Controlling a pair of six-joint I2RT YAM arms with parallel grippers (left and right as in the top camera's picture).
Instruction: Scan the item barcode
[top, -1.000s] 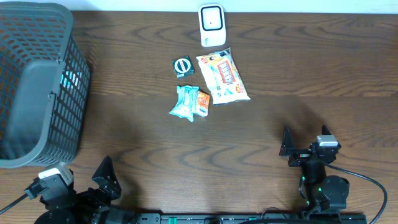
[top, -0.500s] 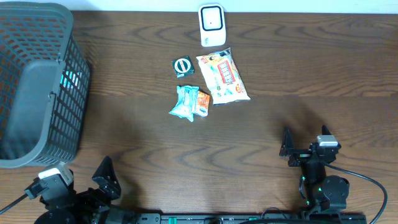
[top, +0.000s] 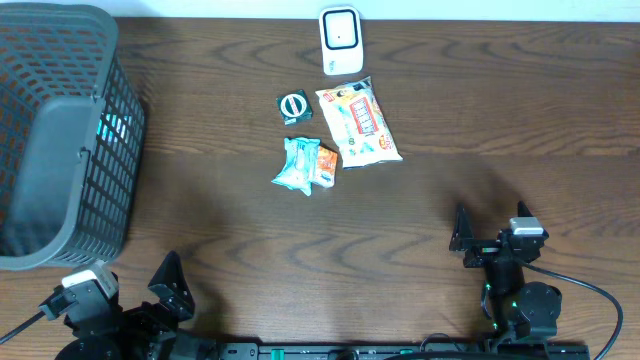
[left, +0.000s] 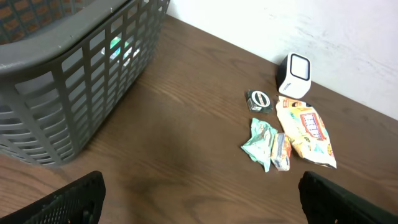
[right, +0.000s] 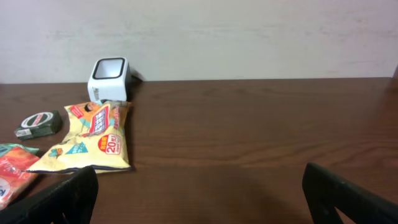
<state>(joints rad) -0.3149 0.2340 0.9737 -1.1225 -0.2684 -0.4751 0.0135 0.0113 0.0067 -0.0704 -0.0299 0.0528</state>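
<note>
My fingers (right: 348, 199) gape wide on both arms, empty. Well ahead, the snack bag (right: 93, 140) touches the orange packet (top: 326, 162); a careless grab could drag both along.

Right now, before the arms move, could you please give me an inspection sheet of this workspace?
Surface: dark wooden table, no spills seen.
Job's things: white scanner at far edge; yellow snack bag, teal packet, orange packet, small dark green pack near it.
Clutter: grey basket at the left.
Grippers: left gripper and right gripper, jaws open, empty.
Cables: black cable by the right arm.
Surroundings: pale wall.
</note>
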